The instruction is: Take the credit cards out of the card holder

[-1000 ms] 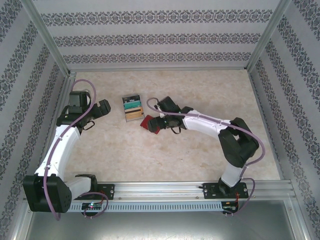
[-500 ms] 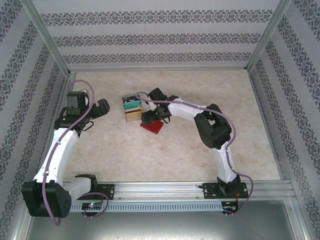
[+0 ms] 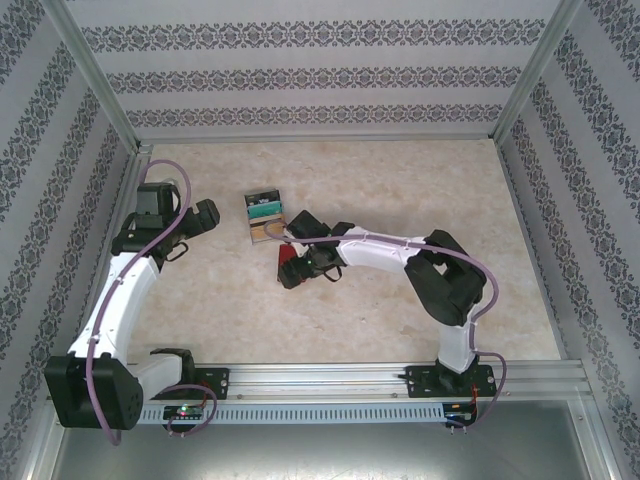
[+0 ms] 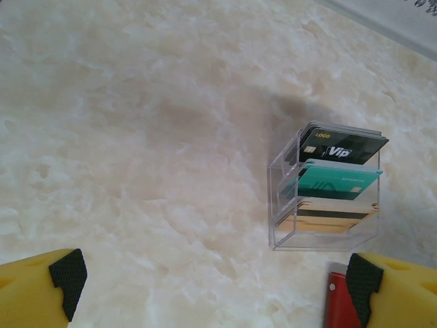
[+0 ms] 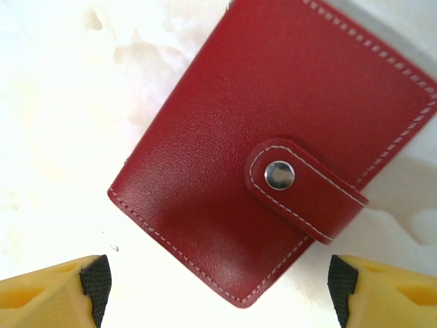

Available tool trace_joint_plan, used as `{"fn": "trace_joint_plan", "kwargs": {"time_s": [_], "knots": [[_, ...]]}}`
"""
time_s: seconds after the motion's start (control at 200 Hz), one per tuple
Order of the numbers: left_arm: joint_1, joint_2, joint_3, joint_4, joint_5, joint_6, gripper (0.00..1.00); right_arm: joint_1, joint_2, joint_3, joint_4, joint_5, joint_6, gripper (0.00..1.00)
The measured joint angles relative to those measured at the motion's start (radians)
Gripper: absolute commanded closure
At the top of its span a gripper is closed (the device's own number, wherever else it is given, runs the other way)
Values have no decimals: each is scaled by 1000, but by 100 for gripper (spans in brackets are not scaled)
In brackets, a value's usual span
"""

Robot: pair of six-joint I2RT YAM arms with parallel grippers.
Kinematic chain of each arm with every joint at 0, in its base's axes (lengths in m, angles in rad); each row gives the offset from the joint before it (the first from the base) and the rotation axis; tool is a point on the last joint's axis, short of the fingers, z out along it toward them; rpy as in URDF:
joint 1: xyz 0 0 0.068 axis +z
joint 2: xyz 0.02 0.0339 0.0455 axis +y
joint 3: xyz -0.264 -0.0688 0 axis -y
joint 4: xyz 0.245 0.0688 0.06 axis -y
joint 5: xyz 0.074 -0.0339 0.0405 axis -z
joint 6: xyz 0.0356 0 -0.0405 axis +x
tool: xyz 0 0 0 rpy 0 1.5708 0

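Nearest me, the right gripper hung over the card holder with its fingers spread wide, touching nothing. The red holder lay flat on the marble table, its tab snapped shut. Just beyond stood a clear rack of cards. Off left, the left gripper gaped empty.

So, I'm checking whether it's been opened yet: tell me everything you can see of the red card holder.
The small red leather-look folding card holder lies flat, skewed, on the pale marbled table. Light stitching runs along its edges. Its red closing tab with a silver snap stud is fastened, so it is shut. The right claw is open above it, not touching.
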Motion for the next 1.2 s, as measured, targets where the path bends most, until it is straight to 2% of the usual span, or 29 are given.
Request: {"fn": "trace_joint_plan", "kwargs": {"time_s": [0.06,0.15,0.24,0.44,0.58,0.679,0.829,1.049,1.199], "knots": [[0,6,0,0,0,-2,1,1,-10,11,-21,54,11,21],[0,9,0,0,0,-2,1,-1,-5,58,-80,137,30,33],[0,9,0,3,0,-3,1,0,21,134,-127,201,48,39],[0,9,-8,7,1,-3,1,28,113,253,-185,269,69,56],[0,9,-9,7,8,-3,1,41,180,311,-223,281,77,59],[0,9,-10,7,13,-3,1,47,214,350,-249,282,79,64],[0,9,-11,7,19,-3,1,47,260,417,-285,285,77,64],[0,8,-16,7,19,-3,1,57,267,420,-325,301,92,62],[0,8,-21,7,19,-3,1,77,268,420,-356,318,109,55]]}}
